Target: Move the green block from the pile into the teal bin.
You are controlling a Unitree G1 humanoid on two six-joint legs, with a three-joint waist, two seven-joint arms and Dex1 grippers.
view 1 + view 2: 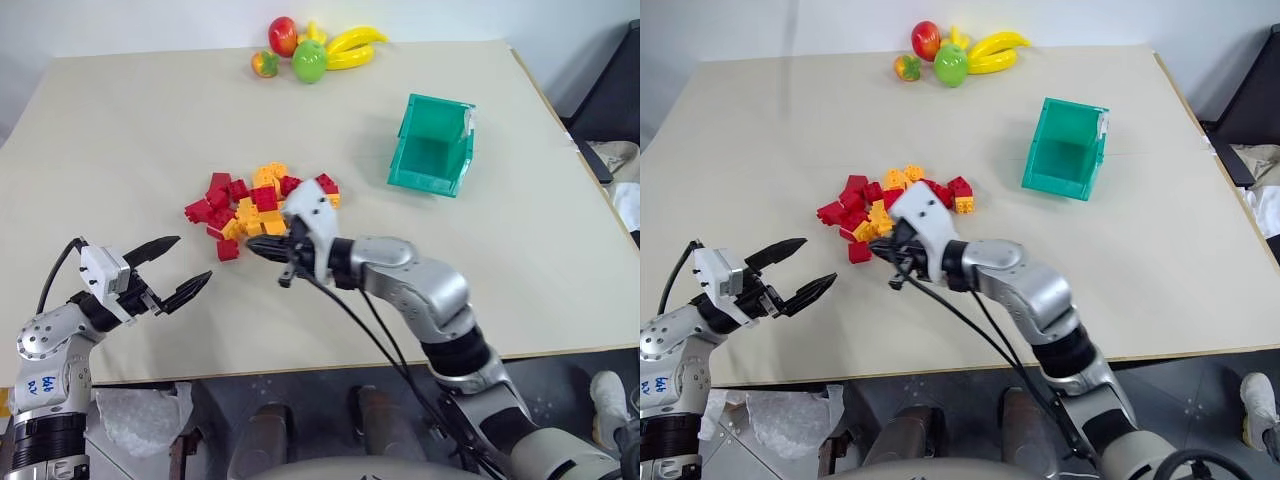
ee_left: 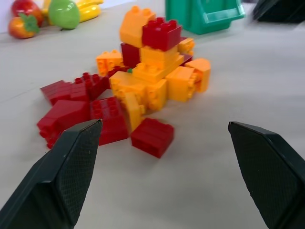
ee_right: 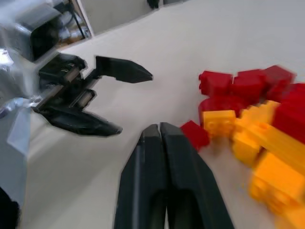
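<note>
The pile (image 1: 262, 205) of red and yellow-orange bricks lies mid-table. Of the green block I see just a tiny green speck (image 2: 129, 70) between bricks in the left wrist view; the rest is hidden. The teal bin (image 1: 430, 180) stands right of the pile and farther back, with nothing visible inside. My right gripper (image 1: 258, 247) is shut and empty, pointing left along the pile's near edge, beside a loose red brick (image 1: 227, 249). My left gripper (image 1: 190, 260) hovers open and empty left of the pile, facing it, and shows in the right wrist view too (image 3: 135, 102).
A cluster of toy fruit (image 1: 315, 50) sits at the table's far edge. The table's front edge (image 1: 300, 368) runs just below both arms. Bare tabletop lies between the pile and the bin. A dark object (image 1: 615, 90) stands off the right side.
</note>
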